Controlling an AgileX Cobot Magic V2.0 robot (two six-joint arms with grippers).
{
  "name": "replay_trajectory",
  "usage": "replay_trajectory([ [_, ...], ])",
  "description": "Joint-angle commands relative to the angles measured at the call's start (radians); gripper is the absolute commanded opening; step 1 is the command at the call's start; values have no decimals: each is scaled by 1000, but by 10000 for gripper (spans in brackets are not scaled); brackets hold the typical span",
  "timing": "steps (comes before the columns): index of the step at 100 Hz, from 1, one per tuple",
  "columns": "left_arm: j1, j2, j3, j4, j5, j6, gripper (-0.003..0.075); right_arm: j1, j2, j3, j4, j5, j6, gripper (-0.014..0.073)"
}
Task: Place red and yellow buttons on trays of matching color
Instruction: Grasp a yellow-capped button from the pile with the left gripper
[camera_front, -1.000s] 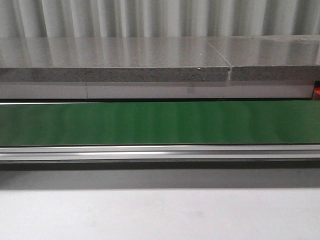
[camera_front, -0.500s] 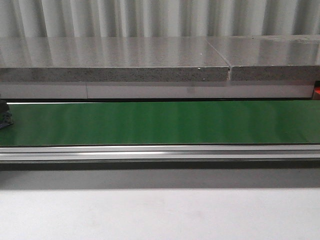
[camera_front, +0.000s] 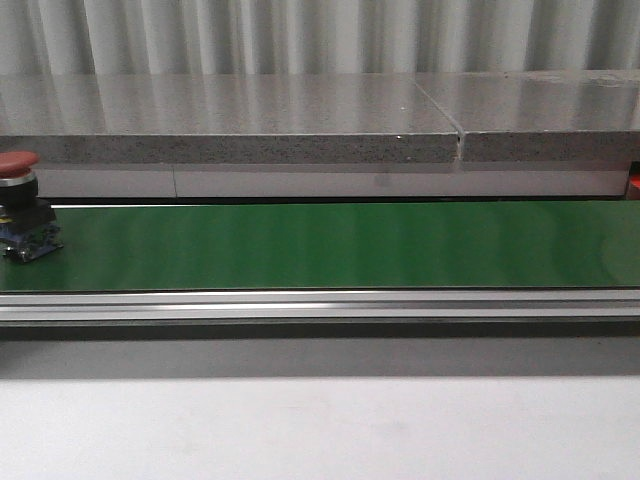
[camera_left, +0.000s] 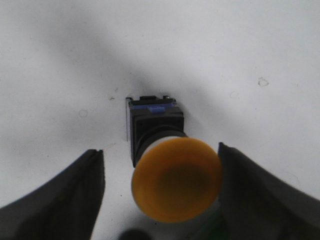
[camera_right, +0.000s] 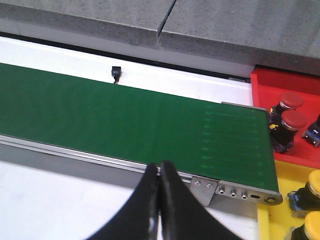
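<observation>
Red button (camera_front: 20, 205) rides green belt (camera_front: 330, 245) (far left).

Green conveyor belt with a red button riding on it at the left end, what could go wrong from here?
1. The red mushroom-head button on the green conveyor belt may reach the belt's end unpicked: the right claw is shut with nothing in it.
2. The left claw is open astride a yellow mushroom-head button, so that arm looks busy.
3. The red plastic tray already holds buttons; placing another might knock them.
</observation>
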Motion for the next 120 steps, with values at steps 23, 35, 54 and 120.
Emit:
replay_trajectory([
  [23,4,-63,-32,-22,-15,-9,125,1,8,-26,18,-66,-12,-18],
  [35,4,-72,-32,-22,-15,34,93,1,8,-26,18,-66,-12,-18],
  [54,4,-124,-32,-6,40,186,93,1,8,-26,18,-66,-12,-18],
  [120,-59,-466,131,12,70,361,93,1,8,-26,18,-66,-12,-18],
])
